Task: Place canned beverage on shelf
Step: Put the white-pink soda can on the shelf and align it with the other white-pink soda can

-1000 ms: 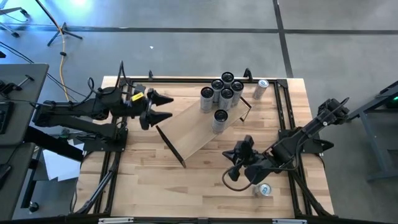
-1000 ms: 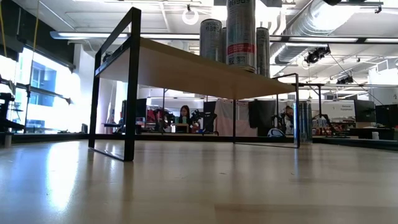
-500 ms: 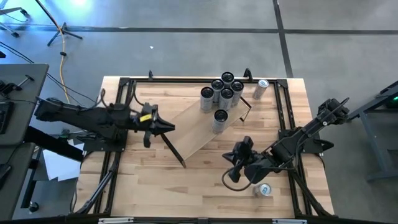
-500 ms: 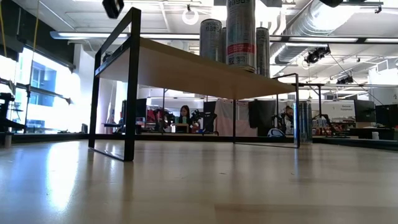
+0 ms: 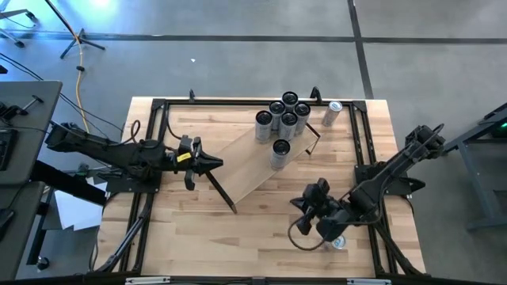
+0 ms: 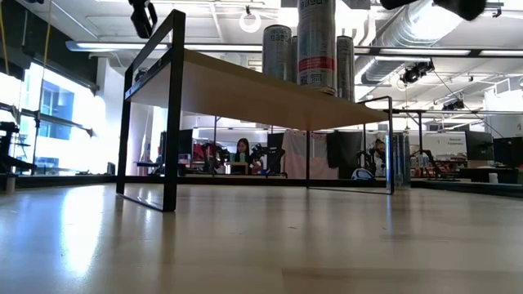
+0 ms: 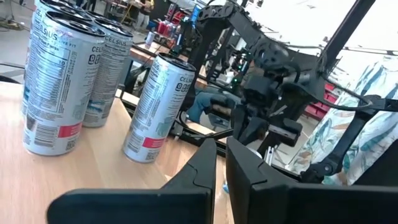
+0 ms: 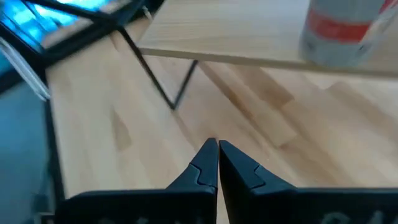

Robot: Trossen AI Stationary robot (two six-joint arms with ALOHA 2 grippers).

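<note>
Slim silver cans lettered CELSIUS [image 7: 53, 81] stand upright on the pale wood shelf [image 5: 245, 162], while the left gripper [image 5: 215, 164], fingers together, hovers at its bracket end and the right gripper [image 5: 303, 207], likewise pinched empty, hangs near a standing can [image 5: 338, 241].

Six cans stand upright on the shelf [image 5: 252, 162]: a cluster of five [image 5: 283, 113] and a single one [image 5: 280, 153] near it. Two more cans stand on the counter [image 5: 182, 229], one [image 5: 332, 113] by the cluster, one [image 5: 339, 242] under the right arm. Eight cans, one shelf, two arms.
</note>
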